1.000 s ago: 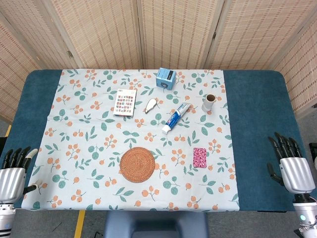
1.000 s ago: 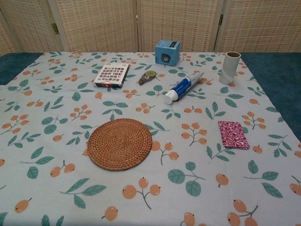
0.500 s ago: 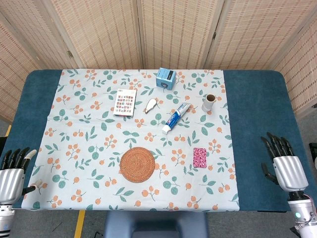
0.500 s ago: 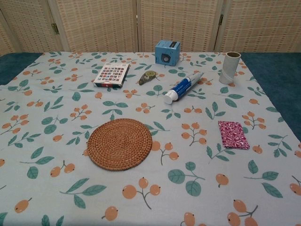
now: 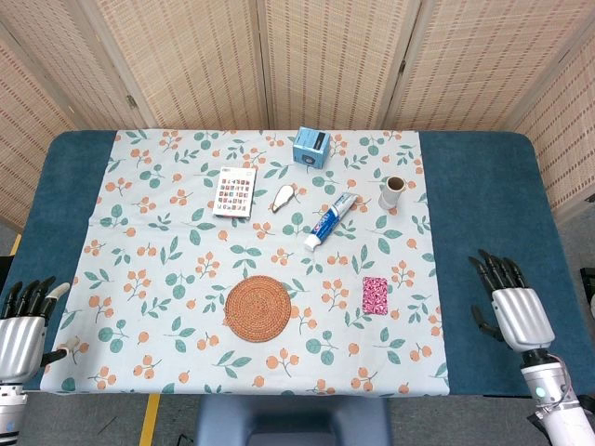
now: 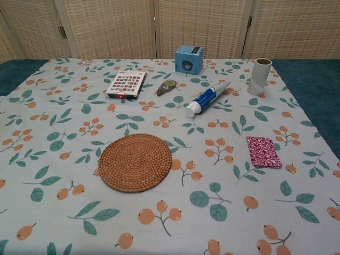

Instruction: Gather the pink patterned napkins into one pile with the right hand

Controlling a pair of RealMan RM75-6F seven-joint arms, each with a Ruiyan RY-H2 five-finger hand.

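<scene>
One pink patterned napkin flat on tabletop, well left of right hand; fingers apart, empty. Toothpaste tube lettering unreadable.

Bare cloth between right hand and napkin; toothpaste, cardboard tube stand farther back.

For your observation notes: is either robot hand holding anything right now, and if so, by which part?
Nothing is held. The right hand and left hand are both empty, fingers apart, and the pink patterned napkin lies untouched on the tablecloth.
</scene>
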